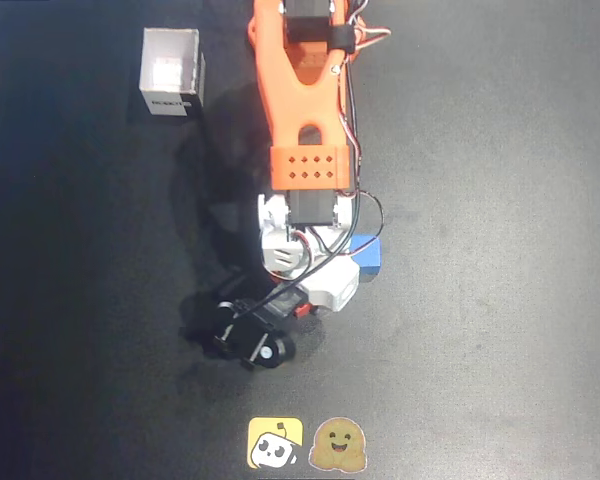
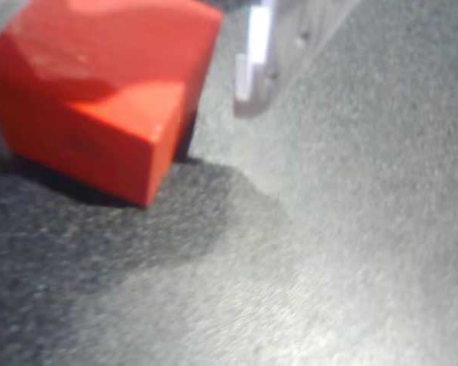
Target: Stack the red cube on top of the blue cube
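The red cube [image 2: 99, 91] sits on the black mat at the upper left of the wrist view, close up and blurred. A pale translucent finger [image 2: 253, 61] stands just right of it with a small dark gap between them; the other finger is out of frame. From overhead, only a sliver of the red cube [image 1: 302, 309] shows under my gripper [image 1: 298, 303], which is open around it. The blue cube [image 1: 369, 256] rests on the mat just right of the gripper's white body, partly covered by it.
A white open box [image 1: 171, 70] stands at the upper left of the overhead view. Two stickers [image 1: 307, 443] lie at the mat's bottom edge. The orange arm [image 1: 305, 100] reaches down from the top centre. Bare mat spreads left and right.
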Controlling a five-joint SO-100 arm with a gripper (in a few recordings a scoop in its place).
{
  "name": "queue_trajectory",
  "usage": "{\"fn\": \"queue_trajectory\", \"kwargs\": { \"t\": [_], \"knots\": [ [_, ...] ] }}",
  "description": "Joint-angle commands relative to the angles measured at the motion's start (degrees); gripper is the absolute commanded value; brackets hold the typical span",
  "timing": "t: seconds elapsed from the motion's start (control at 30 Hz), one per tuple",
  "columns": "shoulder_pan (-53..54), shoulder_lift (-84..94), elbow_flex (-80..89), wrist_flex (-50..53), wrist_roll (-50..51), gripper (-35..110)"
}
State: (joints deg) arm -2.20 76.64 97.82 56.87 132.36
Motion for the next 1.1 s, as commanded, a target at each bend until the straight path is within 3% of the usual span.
{"fn": "queue_trajectory", "kwargs": {
  "t": [0.0, 0.4, 0.63, 0.8, 0.93, 1.07],
  "knots": [
    [-0.44, 3.08, -0.62, -0.53, 0.70, 25],
    [-0.26, 2.11, -0.62, -0.70, 1.67, 20],
    [-0.35, 1.23, -0.62, -1.32, 2.37, 0],
    [-0.35, 1.41, -0.97, -1.23, 1.85, 0],
    [0.62, 2.02, -2.37, 0.79, -4.22, 0],
    [2.55, 2.55, -7.47, 7.03, -16.44, 0]
  ]
}}
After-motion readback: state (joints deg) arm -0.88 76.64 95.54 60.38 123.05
